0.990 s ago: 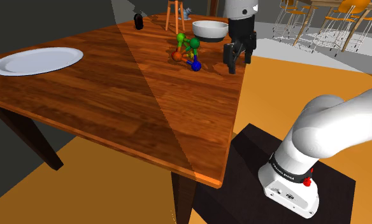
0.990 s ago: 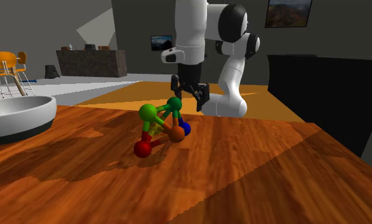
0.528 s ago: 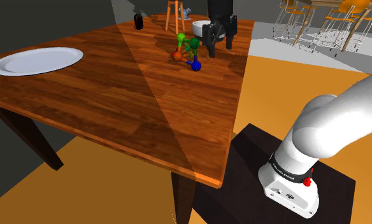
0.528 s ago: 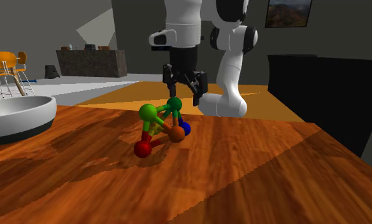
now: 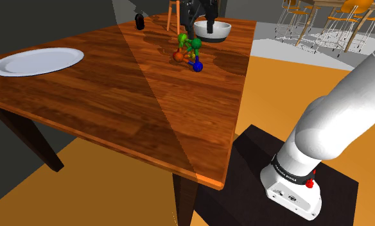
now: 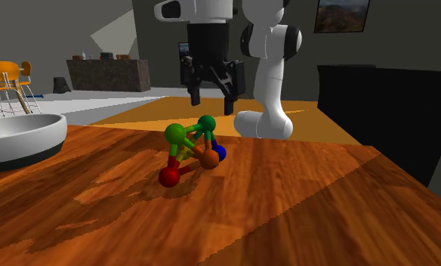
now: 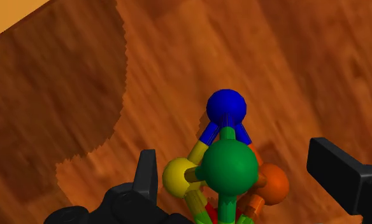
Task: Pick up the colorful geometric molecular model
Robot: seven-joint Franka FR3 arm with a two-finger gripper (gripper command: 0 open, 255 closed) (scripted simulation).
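**Pincer poised over the model; grasp not yet made**

The molecular model (image 6: 190, 151), a cluster of green, yellow, orange, red and blue balls joined by rods, rests on the wooden counter (image 5: 115, 103), just beside the white bowl (image 5: 213, 31) and well apart from the white plate (image 5: 35, 61). In the second exterior view the black pincer (image 6: 211, 104) hangs above the model with clear air between its fingertips and the topmost green ball. In the wrist view the fingers (image 7: 146, 184) stand wide apart with the green ball lying between them, about midway from one finger to the other, and nothing touches. The pincer holds nothing.

Judged from this, the approach looks largely complete and the alignment roughly set; the descent around the upper balls, the closing of the fingers and the lift all remain. The model's open, rod-and-ball form suggests the fingers may slip off a rounded ball unless they are centred.
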